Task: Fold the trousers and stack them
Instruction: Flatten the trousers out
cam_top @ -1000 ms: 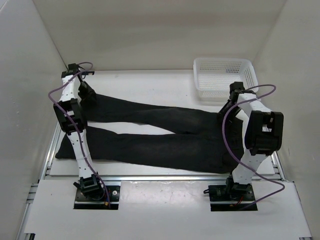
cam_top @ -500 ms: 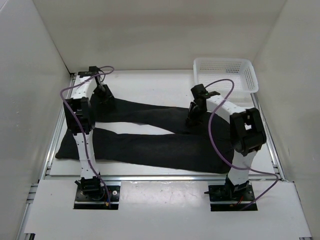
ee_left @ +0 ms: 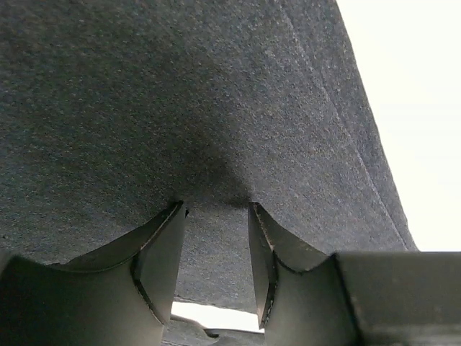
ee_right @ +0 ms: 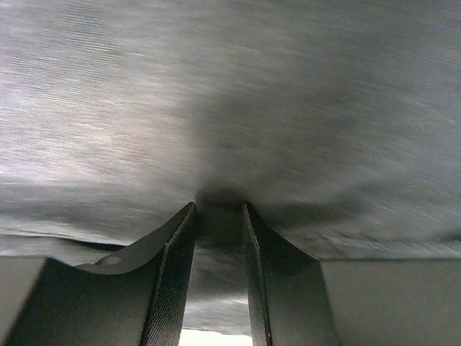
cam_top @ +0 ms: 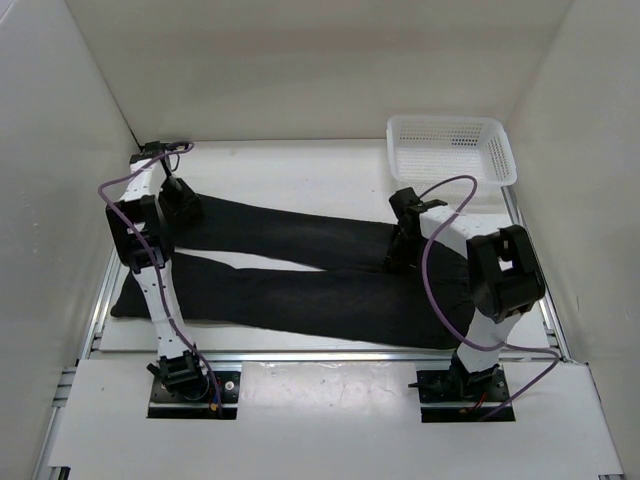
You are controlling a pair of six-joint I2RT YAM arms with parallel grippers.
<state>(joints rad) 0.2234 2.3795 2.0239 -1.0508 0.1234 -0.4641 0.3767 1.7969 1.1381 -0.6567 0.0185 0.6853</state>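
**Colleague:** Where are the trousers sitting?

**Me:** The black trousers (cam_top: 300,290) are lying flat across the white table (cam_top: 300,165). The waist is toward the right arm and both legs are running out to the left, with the far leg angling away from the near one.

**Colleague:** And what are the grippers doing?

**Me:** I'm reaching over the far leg at two places. The left gripper (cam_top: 183,208) is low over the cloth near the cuff. In its wrist view the jaws are standing part-way closed, with the cloth lying flat beneath them. The right gripper (cam_top: 401,255) is moving over where that leg meets the seat. Its jaws are standing narrower, and the cloth is lying beneath its fingers (ee_right: 175,267).

**Colleague:** What are you worrying about?

**Me:** Mostly the grip. Neither gripper has pinched the cloth yet. If either one slips while I'm carrying this leg over the near one, that end is going to drop and leave a skewed fold. I also can't tell whether I'll be gripping one layer or both. Lifting only the top layer would open the leg up instead of turning it. Moving the arms unevenly would drag the whole garment sideways. And the white mesh basket (cam_top: 450,150) is sitting in the far right corner, near the right arm, so a wide swing there could knock it.
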